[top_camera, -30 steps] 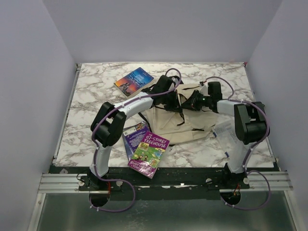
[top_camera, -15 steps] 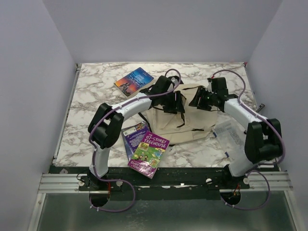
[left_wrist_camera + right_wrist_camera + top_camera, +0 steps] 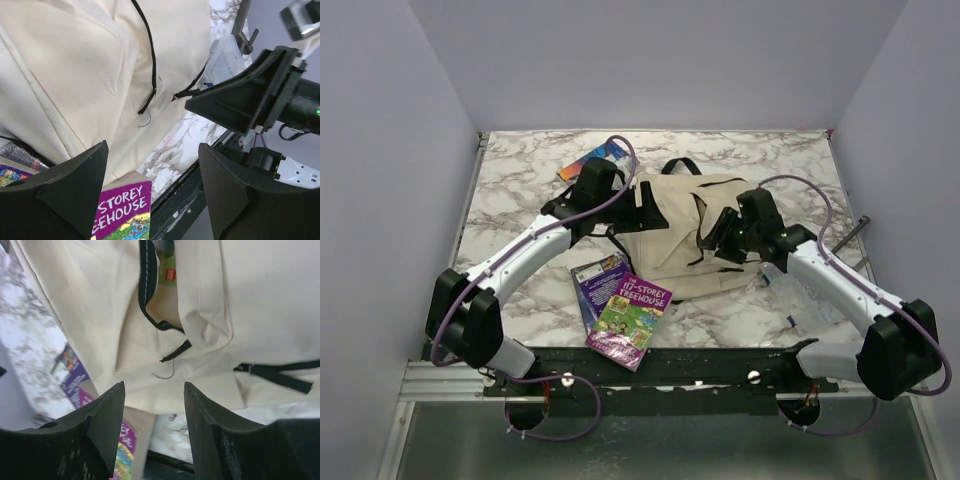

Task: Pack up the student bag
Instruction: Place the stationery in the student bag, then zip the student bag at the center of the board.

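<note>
- Left wrist view: the left fingers [image 3: 65,200] stand well apart with nothing between them. The student bag [image 3: 75,65] lies flat straight beyond the fingertips, its cream cloth filling the space ahead.
- Between those fingertips and just short of them sits the purple book [image 3: 122,210], right beside the bag's near edge. Whether it touches the cloth I cannot tell.
- Right wrist view: the right fingers [image 3: 100,430] are also apart and empty, hovering over the bag. The black zipper trim [image 3: 145,285] runs away from the fingertips, and something green shows in its gap.
- From above, the bag rests in the middle of the counter [image 3: 520,180] with its carry loop at the far end. Its long axis seems to run away from both arms. The left fingers hang over its left edge and the right fingers over its right half.
- Judgement: the purple book looks the likely next thing to pack. It lies on the near side of the left fingers, so the left arm is nearer, while the right fingers sit by the zipper mouth.
- A clear plastic box [image 3: 798,285] lies under the right arm, just beside the bag.
</note>
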### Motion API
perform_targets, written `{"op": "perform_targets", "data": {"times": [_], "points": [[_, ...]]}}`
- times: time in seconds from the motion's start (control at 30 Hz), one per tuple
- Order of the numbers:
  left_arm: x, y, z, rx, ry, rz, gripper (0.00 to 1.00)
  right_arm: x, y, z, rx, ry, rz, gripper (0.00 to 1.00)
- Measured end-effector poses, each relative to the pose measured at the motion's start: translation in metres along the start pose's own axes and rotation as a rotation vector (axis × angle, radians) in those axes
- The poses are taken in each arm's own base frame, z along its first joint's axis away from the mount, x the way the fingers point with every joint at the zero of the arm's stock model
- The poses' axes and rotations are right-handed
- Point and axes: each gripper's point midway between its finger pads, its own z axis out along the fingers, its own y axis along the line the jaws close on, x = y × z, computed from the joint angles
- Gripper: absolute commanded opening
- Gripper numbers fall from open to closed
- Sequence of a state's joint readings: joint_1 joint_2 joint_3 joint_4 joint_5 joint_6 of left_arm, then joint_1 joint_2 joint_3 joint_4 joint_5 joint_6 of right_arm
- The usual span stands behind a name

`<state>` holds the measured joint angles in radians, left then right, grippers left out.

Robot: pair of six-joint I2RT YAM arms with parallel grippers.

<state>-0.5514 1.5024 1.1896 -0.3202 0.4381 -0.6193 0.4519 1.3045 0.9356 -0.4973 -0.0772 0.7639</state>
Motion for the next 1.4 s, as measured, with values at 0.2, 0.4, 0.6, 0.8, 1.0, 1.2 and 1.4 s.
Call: {"op": "perform_targets", "data": {"times": [0.2,0.4,0.6,0.8,1.0,1.2,1.4], "points": [[0.003,-0.016,-0.015,0.049,-0.012,0.025,0.74,0.017,-0.003,0.012,0.006,0.030,0.296,0.44],[0.012,-0.024,-0.018,0.109,0.013,0.002,0.74,0.027,-0.007,0.035,0.087,0.077,0.422,0.44],[0.019,-0.033,-0.020,0.160,0.039,-0.024,0.74,0.037,-0.011,0.047,0.158,0.089,0.478,0.44],[0.017,-0.046,-0.026,0.211,0.032,-0.019,0.73,0.040,-0.012,0.063,0.223,0.077,0.495,0.41],[0.017,-0.050,-0.029,0.228,0.028,-0.020,0.73,0.041,-0.023,0.071,0.289,0.040,0.533,0.27],[0.019,-0.049,-0.027,0.228,0.031,-0.020,0.71,0.036,-0.028,0.073,0.343,0.017,0.552,0.01],[0.044,-0.041,-0.024,0.203,0.014,0.003,0.69,0.013,-0.009,0.062,0.324,-0.014,0.497,0.01]]}}
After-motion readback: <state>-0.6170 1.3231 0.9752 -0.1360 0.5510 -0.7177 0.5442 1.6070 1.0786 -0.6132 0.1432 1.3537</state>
